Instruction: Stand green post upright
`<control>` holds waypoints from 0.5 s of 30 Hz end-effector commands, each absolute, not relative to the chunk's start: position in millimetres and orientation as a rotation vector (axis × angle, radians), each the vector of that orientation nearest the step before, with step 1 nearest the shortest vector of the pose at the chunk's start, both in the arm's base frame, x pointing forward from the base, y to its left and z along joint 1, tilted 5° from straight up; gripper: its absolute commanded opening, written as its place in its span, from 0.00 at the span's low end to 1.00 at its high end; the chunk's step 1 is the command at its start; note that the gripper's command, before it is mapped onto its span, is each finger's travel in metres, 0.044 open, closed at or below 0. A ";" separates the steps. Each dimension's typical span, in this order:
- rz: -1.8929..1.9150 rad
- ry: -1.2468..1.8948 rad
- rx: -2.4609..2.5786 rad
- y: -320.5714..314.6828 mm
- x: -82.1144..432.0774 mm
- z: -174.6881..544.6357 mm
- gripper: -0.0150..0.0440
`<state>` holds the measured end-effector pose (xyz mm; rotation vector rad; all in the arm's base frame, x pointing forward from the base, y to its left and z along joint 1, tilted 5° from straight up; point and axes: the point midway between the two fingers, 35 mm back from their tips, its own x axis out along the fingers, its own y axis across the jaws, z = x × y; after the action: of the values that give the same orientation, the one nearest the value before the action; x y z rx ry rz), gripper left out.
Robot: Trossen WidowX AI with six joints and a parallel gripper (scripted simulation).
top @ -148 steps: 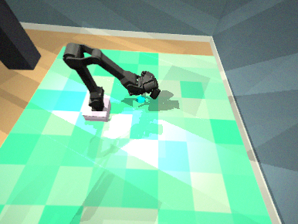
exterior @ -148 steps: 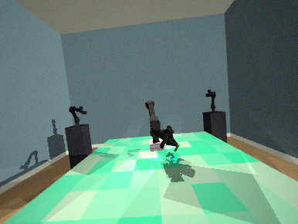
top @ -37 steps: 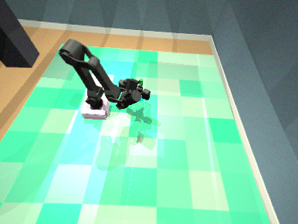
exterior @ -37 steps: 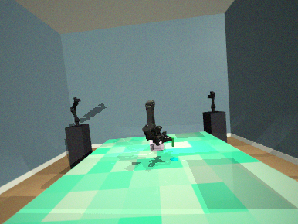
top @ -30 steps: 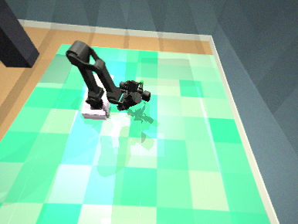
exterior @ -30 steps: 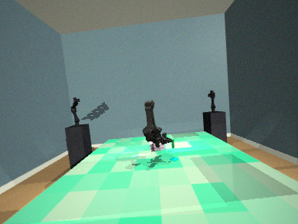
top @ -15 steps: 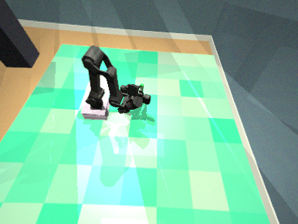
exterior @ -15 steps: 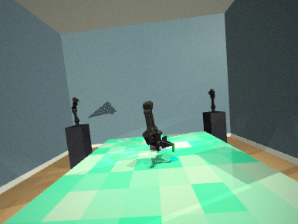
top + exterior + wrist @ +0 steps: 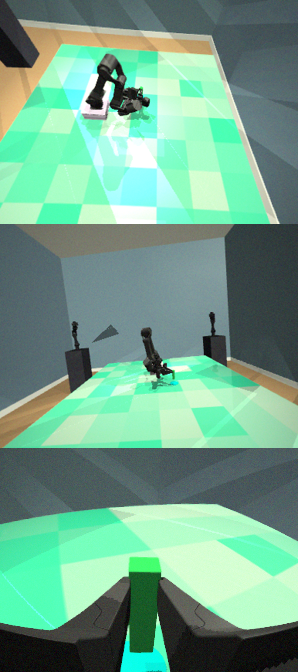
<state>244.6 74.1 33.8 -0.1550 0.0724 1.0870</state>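
The green post is upright between the fingertips. My gripper is shut on it, with one finger on each side in the wrist view. The cyan circle is flat on the checkered surface. In the exterior view the post's lower end is a little above the circle, with a small gap. In the wrist view part of the circle shows below and behind the post's lower end; the rest is cut off or hidden by the fingers. In the top view the arm hides the circle.
The arm stands on a pale pink base block on the green checkered surface. Two dark pedestals bearing dark figures stand beyond its far corners. Blue-grey walls surround it.
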 end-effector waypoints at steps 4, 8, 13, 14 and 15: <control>1.093 0.073 -0.148 75.1 239.6 20.5 0.29; 1.093 0.073 -0.148 75.2 238.9 17.7 0.29; 1.090 0.074 -0.150 74.7 239.5 9.8 0.29; 1.090 0.074 -0.150 74.6 239.6 7.9 0.29; 1.089 0.074 -0.151 74.5 239.6 5.9 0.29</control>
<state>239.8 74.5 12.4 -0.1519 0.0757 1.0864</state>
